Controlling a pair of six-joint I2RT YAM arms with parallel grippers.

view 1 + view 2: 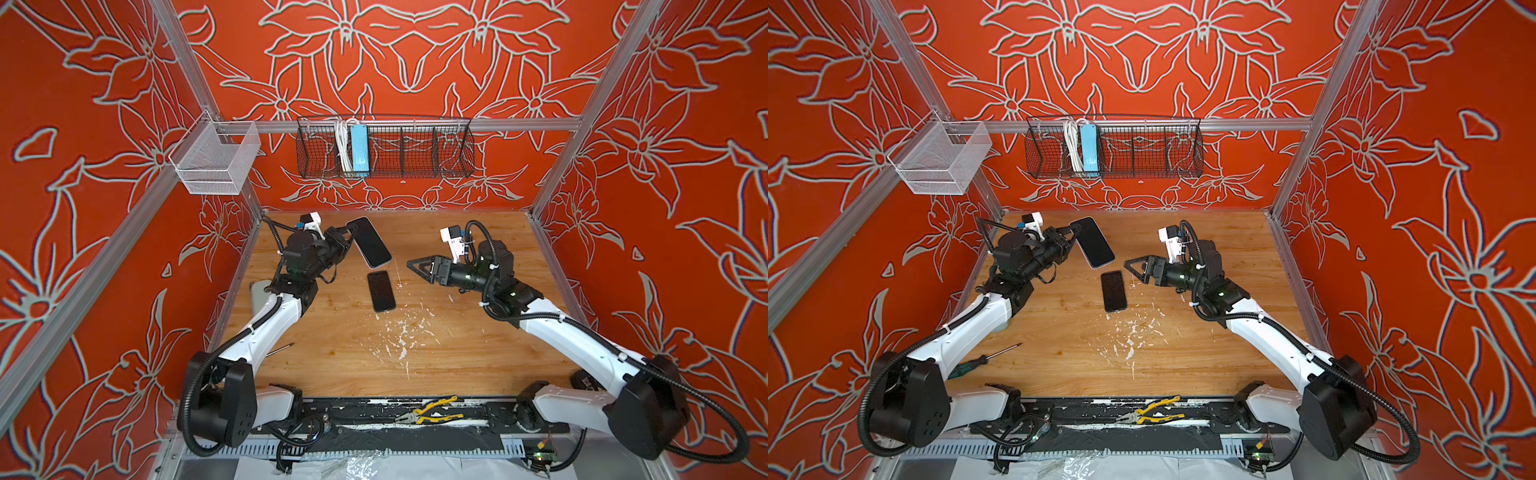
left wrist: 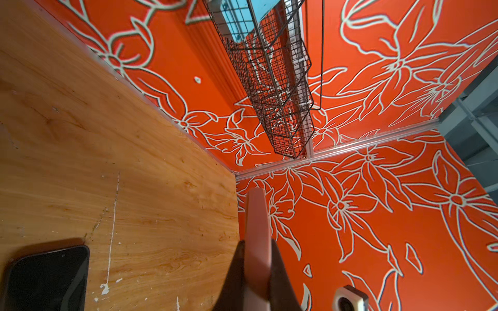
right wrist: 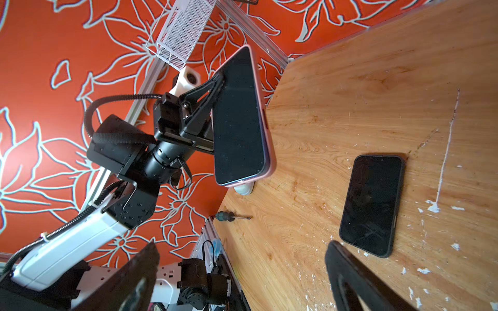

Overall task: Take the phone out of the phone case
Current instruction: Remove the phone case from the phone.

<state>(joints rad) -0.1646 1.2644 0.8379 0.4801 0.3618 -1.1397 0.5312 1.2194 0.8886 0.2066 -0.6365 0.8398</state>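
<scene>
The left gripper [image 1: 352, 227] pinched the dusty-pink soft phone case [image 1: 370, 243] aloft; the flat black phone [image 1: 381, 291] lay front-to-back on the wooden table [image 1: 457, 353], near the wide-open, empty right gripper [image 1: 411, 264].

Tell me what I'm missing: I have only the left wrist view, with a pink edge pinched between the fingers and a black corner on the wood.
Observer: That black corner is a whole phone, lying flat and screen up on the table, touched by neither arm.
Operator: Report the right end effector.
Observer: The right end effector is wide open and empty, its tip near the phone's far end.
Operator: Describe my grip from outside.
Observer: The left end effector pinches the phone case near one corner, holding it lifted and tilted above the table.
</scene>
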